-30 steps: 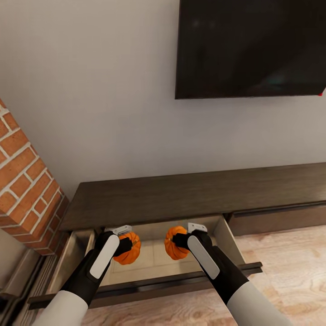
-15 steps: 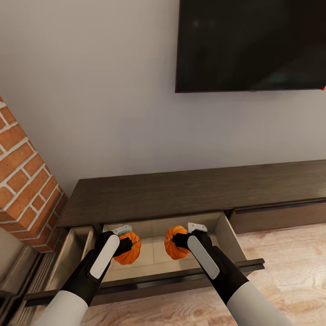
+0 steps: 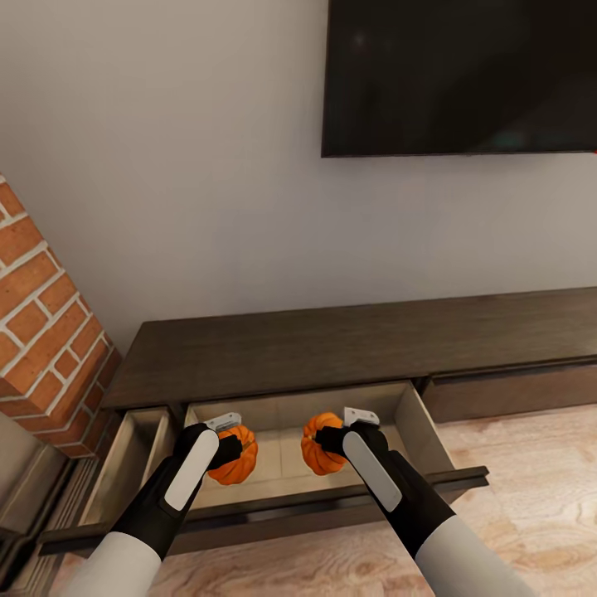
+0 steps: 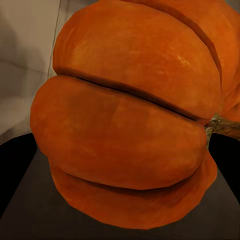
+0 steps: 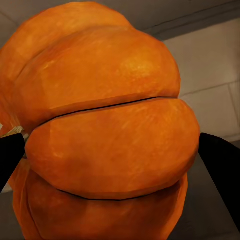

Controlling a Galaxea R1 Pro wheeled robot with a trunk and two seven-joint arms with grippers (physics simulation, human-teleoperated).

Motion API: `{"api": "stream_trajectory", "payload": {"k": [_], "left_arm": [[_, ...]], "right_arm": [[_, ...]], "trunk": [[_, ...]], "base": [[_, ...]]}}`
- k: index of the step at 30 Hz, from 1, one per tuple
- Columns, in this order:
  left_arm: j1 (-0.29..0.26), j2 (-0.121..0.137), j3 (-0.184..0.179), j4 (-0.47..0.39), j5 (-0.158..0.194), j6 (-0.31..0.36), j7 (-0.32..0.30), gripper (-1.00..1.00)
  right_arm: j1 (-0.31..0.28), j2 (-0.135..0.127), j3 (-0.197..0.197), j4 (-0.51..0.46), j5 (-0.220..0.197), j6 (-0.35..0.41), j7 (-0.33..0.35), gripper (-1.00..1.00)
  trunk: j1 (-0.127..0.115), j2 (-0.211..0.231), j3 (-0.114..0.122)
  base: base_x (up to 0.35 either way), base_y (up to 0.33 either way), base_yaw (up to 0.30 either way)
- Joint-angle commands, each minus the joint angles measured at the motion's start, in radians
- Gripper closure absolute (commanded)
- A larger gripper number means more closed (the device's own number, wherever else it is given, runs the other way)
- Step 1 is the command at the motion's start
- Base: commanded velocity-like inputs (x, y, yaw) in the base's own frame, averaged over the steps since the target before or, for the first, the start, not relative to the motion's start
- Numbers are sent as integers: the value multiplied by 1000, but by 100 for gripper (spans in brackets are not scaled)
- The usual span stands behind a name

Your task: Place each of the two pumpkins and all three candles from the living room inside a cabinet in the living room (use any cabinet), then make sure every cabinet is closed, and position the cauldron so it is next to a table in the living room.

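Two bright-orange ribbed pumpkins hang over the open drawer (image 3: pixel 414 427) of the long dark-brown cabinet (image 3: pixel 348 352). My left gripper (image 3: pixel 230 452) is shut on the left pumpkin (image 3: pixel 235 458); in the left wrist view this pumpkin (image 4: pixel 130 120) sits between the black fingers (image 4: pixel 15 170). My right gripper (image 3: pixel 327 441) is shut on the right pumpkin (image 3: pixel 316 448), which in the right wrist view (image 5: pixel 105 130) sits between dark fingers (image 5: pixel 222 170). Both pumpkins are above the drawer's pale beige floor. Candles, cauldron and table are out of view.
A brick fireplace column (image 3: pixel 41 332) stands at the left beside a second open drawer (image 3: pixel 124 473). A black television (image 3: pixel 460 79) hangs on the wall above the cabinet. A closed drawer front (image 3: pixel 514 390) lies to the right, and light wood floor (image 3: pixel 531 514) lies below.
The whole picture has shifted: the camera moved, so the television sits higher and more of the drawer shows. Both grippers keep their hold on the pumpkins over the drawer.
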Motion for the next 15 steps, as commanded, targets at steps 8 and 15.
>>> {"api": "stream_trajectory", "payload": {"k": [8, 15], "left_arm": [[-1, 0, -4, -1, 9, -1, 11, 100], [-1, 0, -4, -1, 8, -1, 11, 100]], "right_arm": [[-1, 0, 2, 0, 66, -73, -3, 100], [-1, 0, 2, 0, 73, -88, -1, 100]], "trunk": [[31, -57, -26], [57, -106, -48]], "base": [[0, 0, 0], [0, 0, 0]]}}
